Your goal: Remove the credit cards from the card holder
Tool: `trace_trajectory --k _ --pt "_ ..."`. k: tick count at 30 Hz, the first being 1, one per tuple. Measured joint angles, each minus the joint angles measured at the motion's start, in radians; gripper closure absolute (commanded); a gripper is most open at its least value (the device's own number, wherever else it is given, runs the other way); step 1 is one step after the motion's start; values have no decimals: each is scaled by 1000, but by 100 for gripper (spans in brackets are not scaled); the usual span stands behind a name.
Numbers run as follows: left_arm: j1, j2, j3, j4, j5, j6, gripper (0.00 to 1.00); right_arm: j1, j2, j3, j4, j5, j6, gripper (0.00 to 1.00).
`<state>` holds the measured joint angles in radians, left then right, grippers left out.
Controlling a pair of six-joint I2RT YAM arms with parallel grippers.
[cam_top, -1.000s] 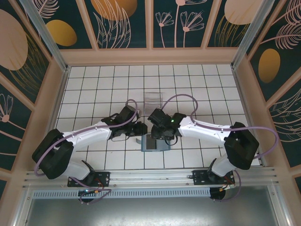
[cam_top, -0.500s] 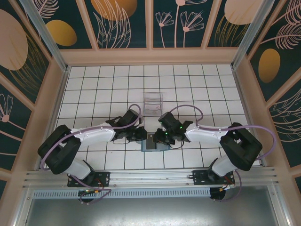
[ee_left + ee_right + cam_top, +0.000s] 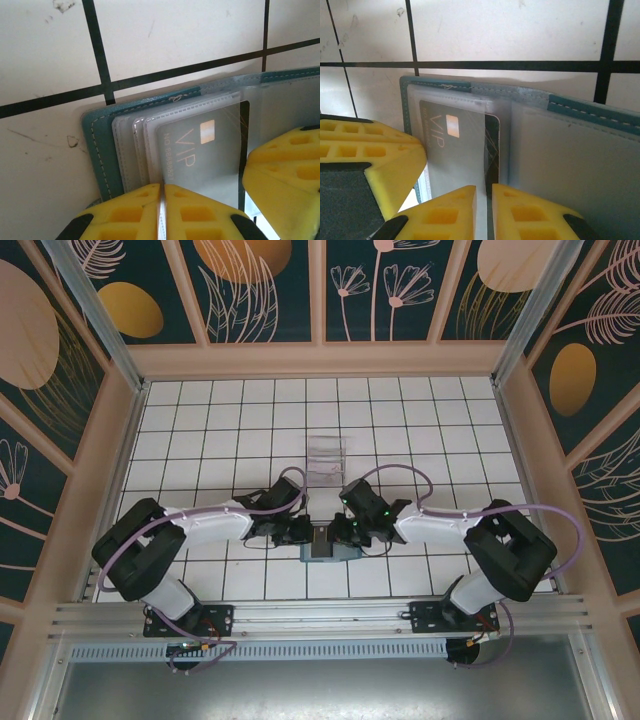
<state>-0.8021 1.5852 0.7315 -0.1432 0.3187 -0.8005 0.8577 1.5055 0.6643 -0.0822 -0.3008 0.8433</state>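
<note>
Left arm point(image 3: 205, 523) and right arm point(image 3: 440, 527): white link shells, black joint housings, black base plates bolted to the aluminium rail point(image 3: 320, 615). A lilac cable point(image 3: 560, 515) loops along each arm from the rail. Small green light point(image 3: 383, 508), probably an LED, at the right arm's end farthest from the rail. Fingertips point(image 3: 200, 215) are yellow with moulded square recesses.

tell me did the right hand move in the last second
Yes. The right hand has come toward the near edge of the table, away from the clear box, and down onto the card holder.
</note>
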Motion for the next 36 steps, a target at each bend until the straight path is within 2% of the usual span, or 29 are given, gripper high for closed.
trace_trajectory --k 23,36 --pt "-3 24 39 -48 -5 34 84 -2 -32 -10 -43 42 0 81" --pt "-5 18 60 -98 -13 37 84 -30 -113 -34 -27 23 1 79"
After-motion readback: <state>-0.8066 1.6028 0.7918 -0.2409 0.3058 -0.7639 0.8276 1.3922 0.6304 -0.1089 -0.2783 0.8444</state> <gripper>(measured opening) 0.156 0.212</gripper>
